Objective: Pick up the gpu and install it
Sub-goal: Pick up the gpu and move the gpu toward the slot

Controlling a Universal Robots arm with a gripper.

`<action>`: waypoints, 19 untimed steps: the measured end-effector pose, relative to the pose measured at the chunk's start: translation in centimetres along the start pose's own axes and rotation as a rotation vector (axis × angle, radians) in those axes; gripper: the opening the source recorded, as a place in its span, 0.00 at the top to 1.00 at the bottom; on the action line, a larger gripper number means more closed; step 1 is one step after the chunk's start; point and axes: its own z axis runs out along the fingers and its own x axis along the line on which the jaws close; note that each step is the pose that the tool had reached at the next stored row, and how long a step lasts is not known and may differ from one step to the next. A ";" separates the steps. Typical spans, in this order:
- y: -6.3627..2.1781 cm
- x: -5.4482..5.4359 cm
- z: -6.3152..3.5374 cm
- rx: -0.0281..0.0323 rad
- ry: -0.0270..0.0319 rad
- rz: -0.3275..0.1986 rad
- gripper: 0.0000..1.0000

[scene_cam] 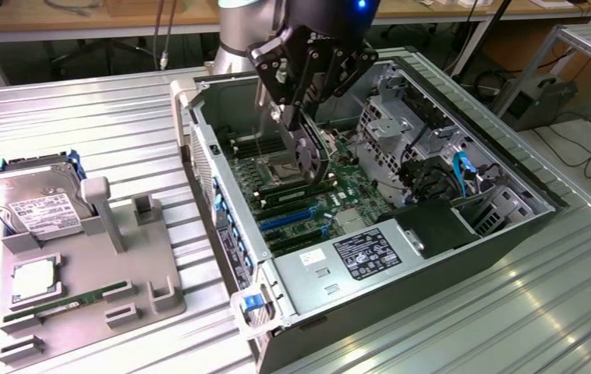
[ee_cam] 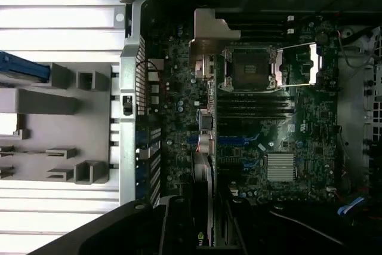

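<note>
In the exterior view, the gpu (scene_cam: 313,160) is gripped edge-on by the closed gripper (scene_cam: 304,117) above the motherboard (scene_cam: 353,206) inside the open case (scene_cam: 431,312). In the wrist view, the card is seen as a dark sliver, seemingly over the blue slots (ee_cam: 239,140).

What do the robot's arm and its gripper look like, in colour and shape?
The arm is a smooth, round, silver-grey tube. The gripper is black, and a small blue light glows on its body. Its fingers are black jointed bars with round pivot pins, wide apart at the body and narrowing toward the tips. No markings can be read on them.
</note>
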 end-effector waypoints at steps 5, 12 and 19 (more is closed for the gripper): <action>0.52 -1.2 1.27 0.0000 0.0001 0.000 0.74; 0.93 -1.9 2.65 0.0000 0.0000 0.000 0.74; 0.95 -3.8 4.36 0.0018 0.0002 0.000 0.74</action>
